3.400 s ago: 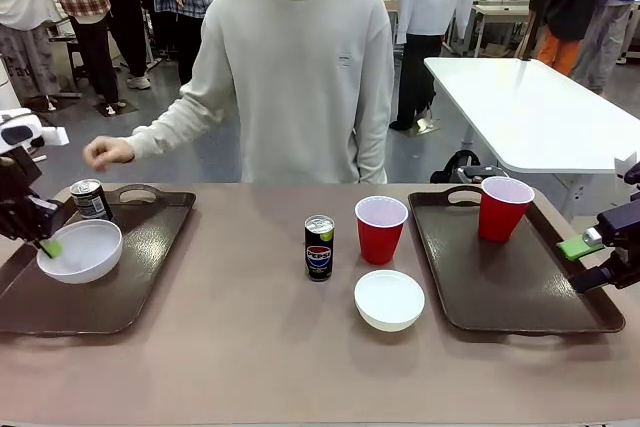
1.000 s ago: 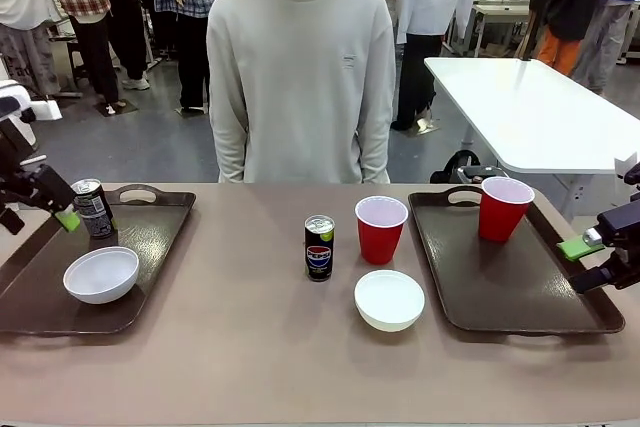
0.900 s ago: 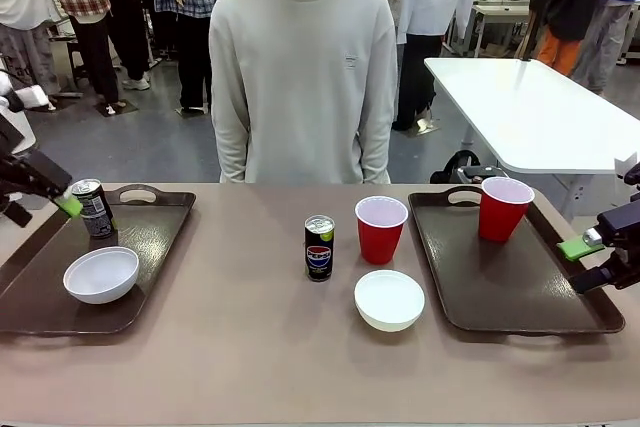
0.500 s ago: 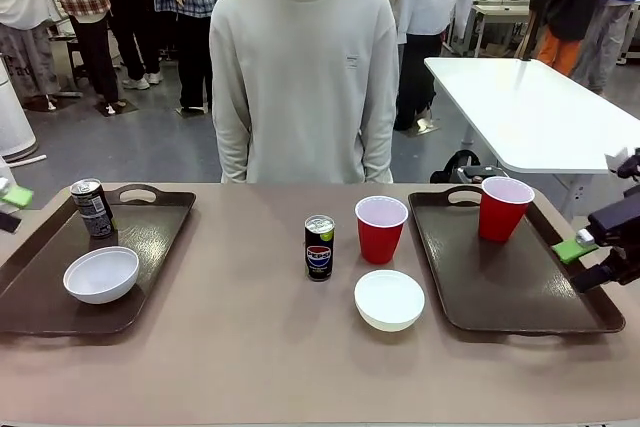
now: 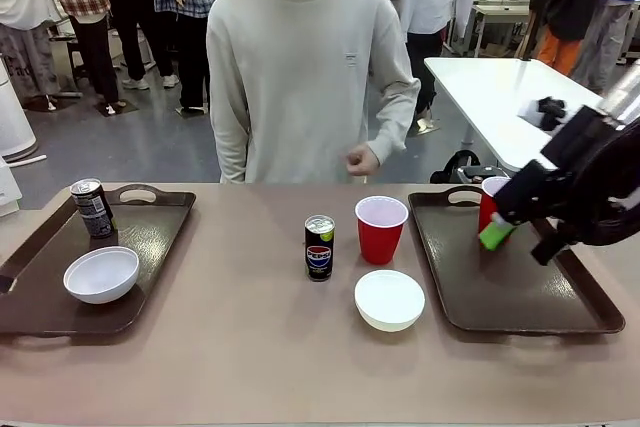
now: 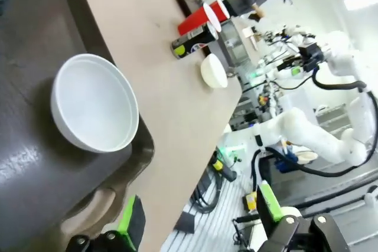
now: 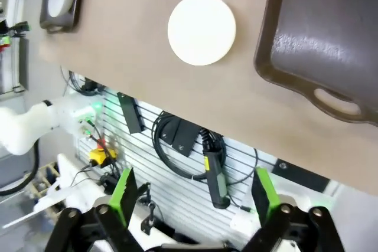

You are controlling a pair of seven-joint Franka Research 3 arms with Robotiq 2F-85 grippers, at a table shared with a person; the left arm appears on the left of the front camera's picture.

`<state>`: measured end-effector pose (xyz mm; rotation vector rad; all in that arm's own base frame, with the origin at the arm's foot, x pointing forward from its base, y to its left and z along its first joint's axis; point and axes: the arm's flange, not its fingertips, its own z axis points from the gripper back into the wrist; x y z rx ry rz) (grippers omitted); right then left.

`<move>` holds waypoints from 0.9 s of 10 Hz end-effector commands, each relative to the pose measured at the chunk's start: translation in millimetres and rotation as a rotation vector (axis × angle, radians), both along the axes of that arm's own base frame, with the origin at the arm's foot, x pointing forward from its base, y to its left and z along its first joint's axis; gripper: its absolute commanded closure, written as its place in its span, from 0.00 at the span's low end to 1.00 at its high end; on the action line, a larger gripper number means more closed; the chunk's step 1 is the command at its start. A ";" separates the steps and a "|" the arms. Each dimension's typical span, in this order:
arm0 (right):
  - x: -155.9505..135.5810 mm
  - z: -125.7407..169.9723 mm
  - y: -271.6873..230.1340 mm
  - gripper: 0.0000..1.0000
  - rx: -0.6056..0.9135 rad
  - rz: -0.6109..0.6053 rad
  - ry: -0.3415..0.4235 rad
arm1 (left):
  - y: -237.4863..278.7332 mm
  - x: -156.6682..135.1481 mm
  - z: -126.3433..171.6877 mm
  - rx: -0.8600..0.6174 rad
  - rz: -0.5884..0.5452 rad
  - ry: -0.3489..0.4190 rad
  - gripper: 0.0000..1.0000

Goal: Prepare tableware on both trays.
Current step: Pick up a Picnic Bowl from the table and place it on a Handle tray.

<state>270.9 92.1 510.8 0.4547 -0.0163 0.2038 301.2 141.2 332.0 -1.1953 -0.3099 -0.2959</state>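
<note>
On the left tray (image 5: 150, 247) stand a dark grey can (image 5: 92, 207) and a white bowl (image 5: 101, 274). The Pepsi can (image 5: 319, 247), a red cup (image 5: 381, 229) and a second white bowl (image 5: 389, 299) sit on the bare table between the trays. My right gripper (image 5: 520, 238) hangs open above the right tray (image 5: 500, 292), in front of the other red cup (image 5: 489, 199). Its wrist view looks down on the loose bowl (image 7: 202, 29) and the tray's handle end (image 7: 331, 95), its jaws (image 7: 195, 193) empty. My left gripper (image 6: 201, 216) is open, back from the left tray's bowl (image 6: 94, 110).
The person stands at the far side of the table with one hand (image 5: 360, 159) raised at waist height. A white table (image 5: 520, 107) stands behind on the right. Bare tabletop lies in front of the bowls and cans.
My right arm has swung up and left from the table's right edge to above the right tray. My left arm has drawn back out of the front view. The person has raised a hand.
</note>
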 end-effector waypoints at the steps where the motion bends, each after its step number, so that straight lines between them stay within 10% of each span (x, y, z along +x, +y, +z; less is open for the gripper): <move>1: 16.7 -6.3 23.6 0.00 -0.069 -0.035 0.036 | -25.7 -19.3 -15.2 -0.063 0.019 -0.083 0.00; 6: 8.9 -11.9 35.4 0.00 -0.194 -0.061 0.064 | -36.3 -27.1 8.0 -0.030 0.090 -0.140 0.00; 9: 10.6 -4.7 30.8 0.00 -0.211 -0.119 -0.096 | 2.0 6.7 -1.0 -0.062 0.042 -0.130 0.00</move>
